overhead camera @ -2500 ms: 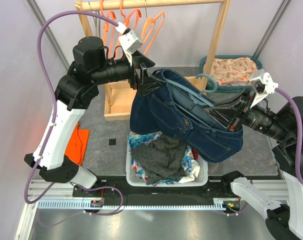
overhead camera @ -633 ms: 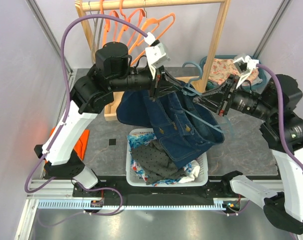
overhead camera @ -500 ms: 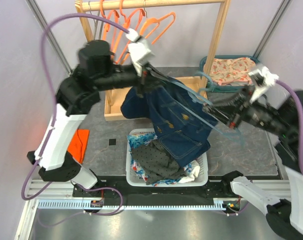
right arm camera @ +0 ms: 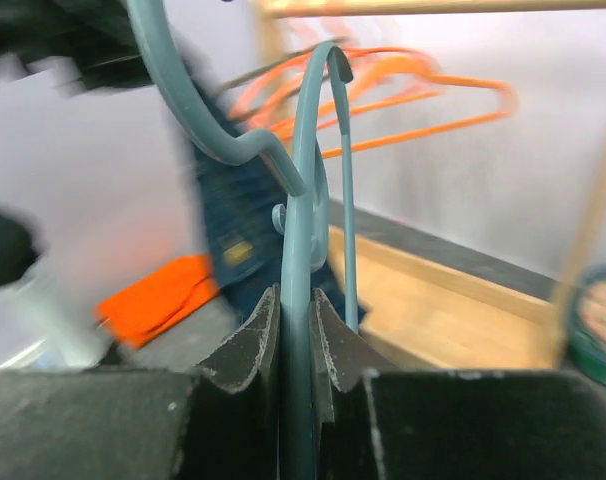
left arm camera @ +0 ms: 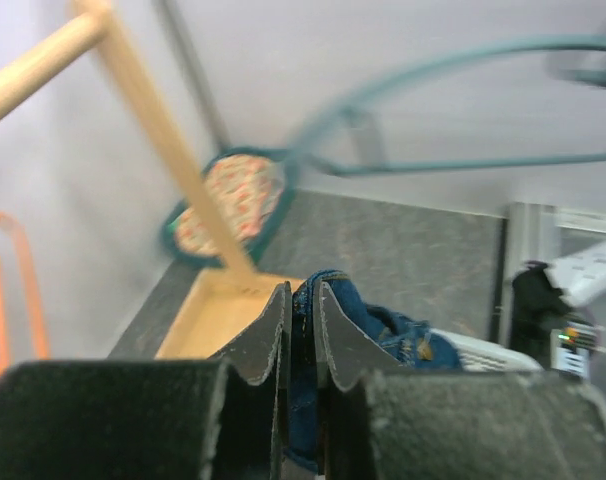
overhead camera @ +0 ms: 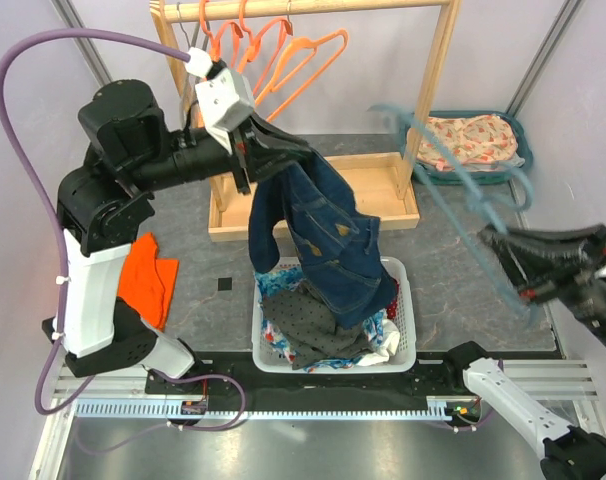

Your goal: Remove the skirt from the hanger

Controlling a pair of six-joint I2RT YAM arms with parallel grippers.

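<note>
My grey table [overhead camera: 203, 270], mid-job.
On it: a white basket [overhead camera: 407, 318] of clothes, a wooden rack [overhead camera: 233, 225], a teal tray [overhead camera: 519, 128], and an orange cloth [overhead camera: 148, 285] at left.

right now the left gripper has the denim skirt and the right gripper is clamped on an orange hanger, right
Not quite. The hanger in the right gripper is teal, not orange; the right wrist view shows it. The left gripper does hold the denim skirt.

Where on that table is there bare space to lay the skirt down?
Bare grey tabletop lies right of the white plastic laundry basket, and a narrower strip between it and the orange cloth. The basket is heaped with clothes; the wooden rack base blocks behind.
</note>
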